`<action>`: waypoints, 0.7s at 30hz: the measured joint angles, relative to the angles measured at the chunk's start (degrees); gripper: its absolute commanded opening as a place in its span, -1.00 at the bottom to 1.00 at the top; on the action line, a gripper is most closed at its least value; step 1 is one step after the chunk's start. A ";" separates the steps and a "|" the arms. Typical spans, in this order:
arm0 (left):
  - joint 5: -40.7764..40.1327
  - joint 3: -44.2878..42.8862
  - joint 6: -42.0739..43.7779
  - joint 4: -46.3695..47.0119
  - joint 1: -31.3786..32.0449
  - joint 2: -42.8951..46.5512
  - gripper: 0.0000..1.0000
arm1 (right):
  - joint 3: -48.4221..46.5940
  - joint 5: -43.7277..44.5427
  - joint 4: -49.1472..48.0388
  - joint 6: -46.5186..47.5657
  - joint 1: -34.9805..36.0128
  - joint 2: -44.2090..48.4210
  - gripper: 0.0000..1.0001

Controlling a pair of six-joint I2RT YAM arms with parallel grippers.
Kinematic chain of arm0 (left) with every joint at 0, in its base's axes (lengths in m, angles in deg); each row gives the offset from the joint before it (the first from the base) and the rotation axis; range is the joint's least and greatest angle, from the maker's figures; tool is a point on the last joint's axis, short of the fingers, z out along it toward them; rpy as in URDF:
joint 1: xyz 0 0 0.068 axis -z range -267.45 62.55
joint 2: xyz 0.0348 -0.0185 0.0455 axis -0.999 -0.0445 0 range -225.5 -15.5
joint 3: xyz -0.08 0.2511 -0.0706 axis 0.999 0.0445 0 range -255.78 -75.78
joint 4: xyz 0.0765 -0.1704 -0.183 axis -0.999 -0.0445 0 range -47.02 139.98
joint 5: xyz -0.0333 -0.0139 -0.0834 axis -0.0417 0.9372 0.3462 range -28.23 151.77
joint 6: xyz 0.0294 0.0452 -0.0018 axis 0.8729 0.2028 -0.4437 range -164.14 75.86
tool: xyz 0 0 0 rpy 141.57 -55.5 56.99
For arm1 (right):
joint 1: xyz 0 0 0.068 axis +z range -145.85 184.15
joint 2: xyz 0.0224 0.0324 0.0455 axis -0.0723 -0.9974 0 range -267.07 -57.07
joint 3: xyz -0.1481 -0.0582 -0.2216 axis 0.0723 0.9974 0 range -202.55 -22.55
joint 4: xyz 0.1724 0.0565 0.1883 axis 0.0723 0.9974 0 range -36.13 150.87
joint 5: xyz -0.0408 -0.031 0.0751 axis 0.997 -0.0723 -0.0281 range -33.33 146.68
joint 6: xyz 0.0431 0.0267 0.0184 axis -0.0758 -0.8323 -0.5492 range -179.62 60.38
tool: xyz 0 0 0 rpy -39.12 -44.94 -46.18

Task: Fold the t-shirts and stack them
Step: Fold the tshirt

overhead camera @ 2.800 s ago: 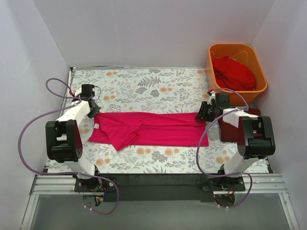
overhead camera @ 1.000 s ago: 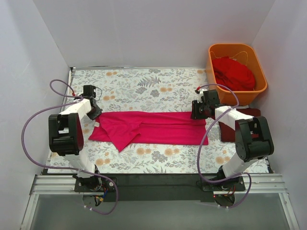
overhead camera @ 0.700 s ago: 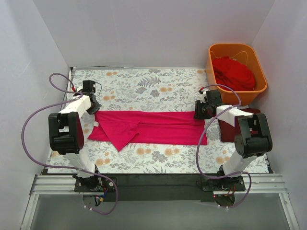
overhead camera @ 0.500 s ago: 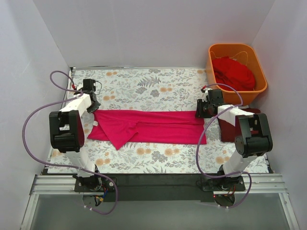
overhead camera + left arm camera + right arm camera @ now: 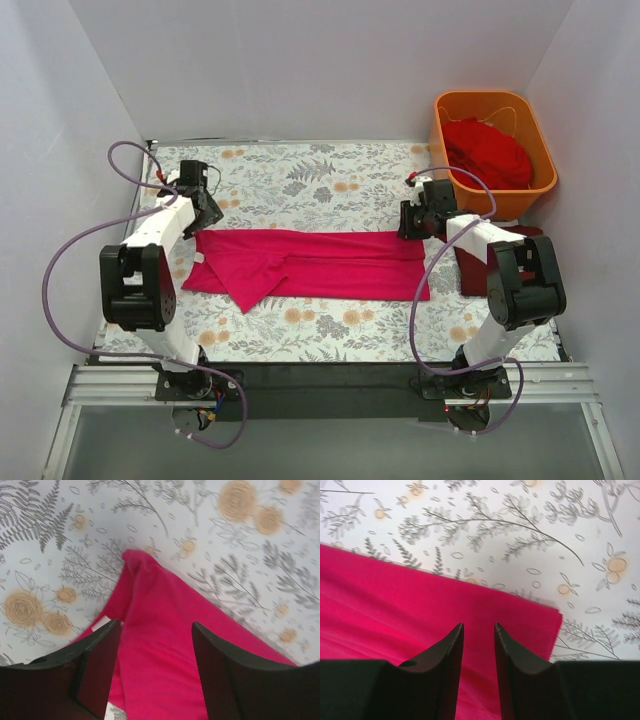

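A magenta-pink t-shirt (image 5: 330, 265) lies folded into a long flat strip across the floral cloth. My left gripper (image 5: 205, 213) hovers over its far left corner. In the left wrist view that gripper (image 5: 156, 625) is open, with the pink fabric (image 5: 165, 645) lying flat between the fingers. My right gripper (image 5: 408, 222) is above the strip's far right corner. There its jaws (image 5: 478, 626) stand a narrow gap apart over the shirt (image 5: 395, 605), holding nothing. A folded maroon t-shirt (image 5: 472, 272) lies at the right, partly hidden under the right arm. A scarlet t-shirt (image 5: 490, 150) sits crumpled in the tub.
The orange tub (image 5: 441, 140) stands at the back right corner, just beyond the right gripper. The grey floral cloth (image 5: 300, 180) covers the table. White walls close in the left, back and right sides. A white label (image 5: 102, 624) shows at the shirt's collar end.
My left gripper has opened and shifted slightly up and away from the shirt's left corner. The right gripper has edged back a little and its jaws have narrowed. The shirt lies still.
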 measured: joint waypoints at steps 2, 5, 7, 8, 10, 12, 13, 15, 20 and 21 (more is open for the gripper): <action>0.11 0.02 -0.85 -1.51 2.38 3.13 0.03 | -0.79 0.11 -0.02 0.11 1.22 -0.02 -0.28; 1.38 1.40 -1.90 -1.75 5.44 6.69 -0.14 | -1.73 0.20 -0.17 0.07 2.78 -0.35 -0.28; 2.89 3.58 -2.51 -1.42 7.04 7.72 -0.22 | -2.25 0.37 -0.55 0.00 3.17 -1.25 -0.29; 3.34 4.39 -2.67 -1.38 7.32 7.50 -0.23 | -2.45 0.46 -0.72 -0.04 3.21 -1.79 -0.29; 3.96 5.84 -3.10 -1.62 7.37 5.46 -0.27 | -2.82 1.29 -0.94 -0.24 3.19 -3.61 -0.29; 4.02 6.34 -3.41 -2.03 7.23 2.12 -0.31 | -3.08 1.92 -0.90 -0.35 3.19 -4.92 -0.29; 3.98 6.56 -3.52 -2.05 7.23 0.31 -0.33 | -3.28 2.29 -0.90 -0.39 3.17 -5.81 -0.29; 3.72 7.17 -3.67 -2.36 7.10 -2.40 -0.37 | -4.28 2.75 -0.92 -0.59 2.93 -6.80 -0.28; 2.93 8.35 -4.37 -2.34 6.71 -3.06 -0.38 | -7.17 4.15 -1.49 -1.95 1.79 -9.57 -0.28; 2.97 8.83 -4.50 -2.01 6.58 -2.78 -0.39 | -7.63 4.57 -1.66 -2.40 1.40 -10.10 -0.28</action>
